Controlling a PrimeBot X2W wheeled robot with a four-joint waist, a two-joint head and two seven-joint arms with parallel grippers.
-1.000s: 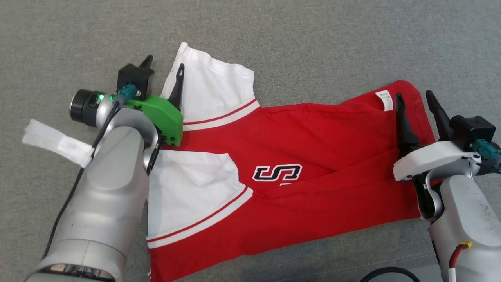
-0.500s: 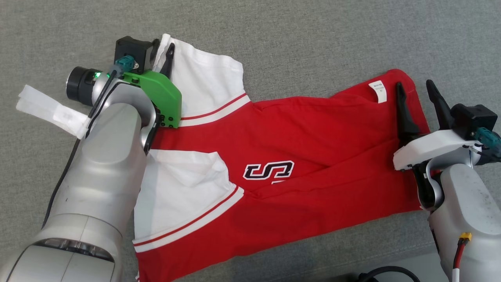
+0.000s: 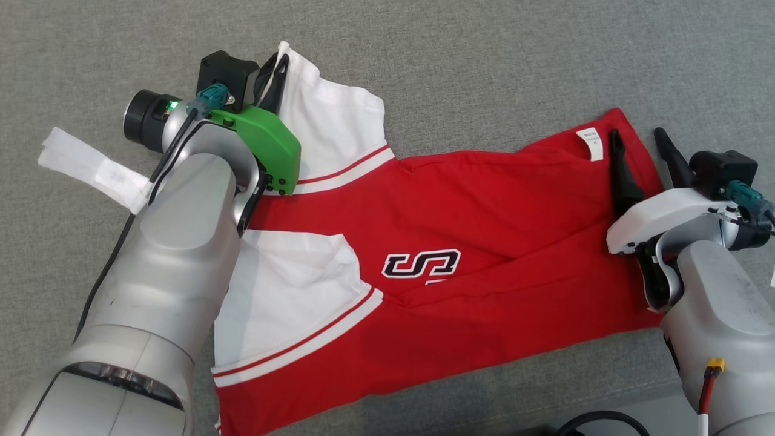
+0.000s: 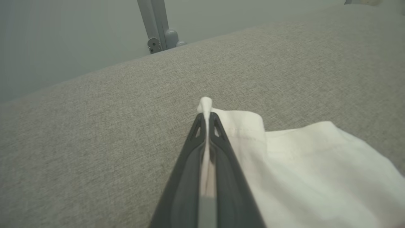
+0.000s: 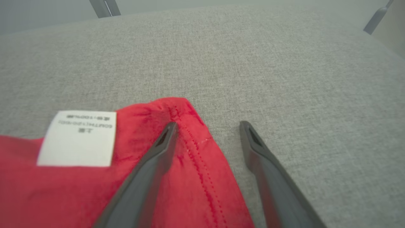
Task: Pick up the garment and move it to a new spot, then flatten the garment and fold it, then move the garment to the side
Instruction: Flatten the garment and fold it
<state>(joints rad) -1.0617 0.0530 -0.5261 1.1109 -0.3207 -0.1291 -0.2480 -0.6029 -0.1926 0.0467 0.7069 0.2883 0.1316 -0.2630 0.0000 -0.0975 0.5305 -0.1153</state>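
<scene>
Red cotton with white sleeves, the garment (image 3: pixel 484 242) lies spread on the grey woven surface (image 3: pixel 484 60), its sleeves toward the robot's left and its hem toward the right. A black and white emblem (image 3: pixel 422 266) is near the middle of the red part, which has some diagonal creases. The left hand (image 3: pixel 275 69) is clenched on the far corner of the upper white sleeve (image 3: pixel 339 127); in the left wrist view a small tip of white cloth comes out between the two closed fingers. The right hand (image 3: pixel 639 142) is released, with its fingers wide apart over the far hem corner: one finger is above the red cloth just beside the white label (image 3: pixel 589 144), the other above the grey surface. A white strip (image 3: pixel 91 169) sticks out from the left arm
</scene>
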